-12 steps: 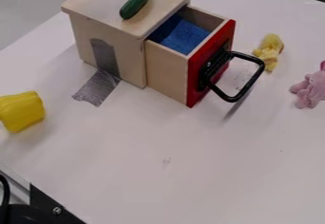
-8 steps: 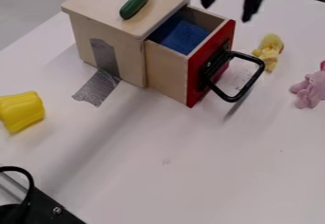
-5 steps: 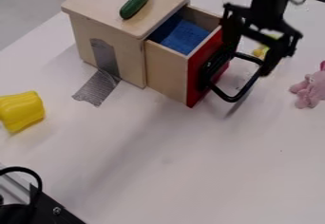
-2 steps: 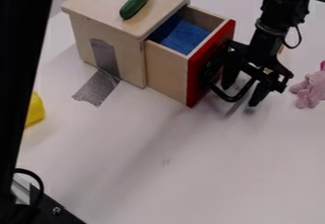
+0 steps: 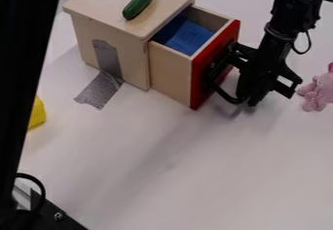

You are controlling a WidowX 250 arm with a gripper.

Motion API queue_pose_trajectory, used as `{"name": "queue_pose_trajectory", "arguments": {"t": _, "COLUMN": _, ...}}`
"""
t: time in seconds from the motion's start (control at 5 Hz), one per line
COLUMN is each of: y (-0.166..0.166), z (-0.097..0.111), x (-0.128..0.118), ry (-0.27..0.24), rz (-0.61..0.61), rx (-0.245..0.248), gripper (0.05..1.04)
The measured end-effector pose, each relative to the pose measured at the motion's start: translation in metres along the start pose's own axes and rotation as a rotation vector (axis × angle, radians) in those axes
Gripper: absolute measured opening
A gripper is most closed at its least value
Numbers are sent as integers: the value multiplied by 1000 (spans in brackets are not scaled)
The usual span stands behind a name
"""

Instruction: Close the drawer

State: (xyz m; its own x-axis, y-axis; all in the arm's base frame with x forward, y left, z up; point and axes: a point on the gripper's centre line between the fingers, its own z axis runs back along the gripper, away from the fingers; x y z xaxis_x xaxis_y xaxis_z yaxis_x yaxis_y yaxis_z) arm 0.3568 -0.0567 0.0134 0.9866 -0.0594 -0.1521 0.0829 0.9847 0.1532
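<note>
The black gripper [image 5: 249, 97] hangs low over the table, just right of the drawer's red front, its fingers brought together on the outer bar of the black handle [image 5: 228, 96]. The drawer [image 5: 174, 74] stands pulled out of the wooden box [image 5: 116, 24], with its blue inside [image 5: 187, 35] in view. Part of the handle is hidden behind the gripper.
A green cucumber [image 5: 138, 3] lies on the box top. Grey tape [image 5: 100, 90] holds the box to the white table [image 5: 162, 175]. At the right is a pink plush toy [image 5: 319, 91], at the left a yellow object [image 5: 36, 113].
The gripper has come down from the top edge to the handle, and its fingers have closed there. A dark arm part now covers the left edge. The drawer has hardly moved.
</note>
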Motion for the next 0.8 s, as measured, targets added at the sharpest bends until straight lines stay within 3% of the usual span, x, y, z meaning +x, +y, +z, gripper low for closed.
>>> {"name": "queue_pose_trajectory", "arguments": {"t": 0.2, "y": 37, "z": 3, "x": 9, "ry": 3, "rz": 119, "rx": -14, "gripper": 128}}
{"name": "queue_pose_trajectory", "arguments": {"t": 0.4, "y": 70, "z": -8, "x": 12, "ry": 49, "rz": 187, "rx": -13, "gripper": 123}}
{"name": "queue_pose_trajectory", "arguments": {"t": 0.8, "y": 79, "z": -14, "x": 7, "ry": 88, "rz": 178, "rx": -4, "gripper": 158}}
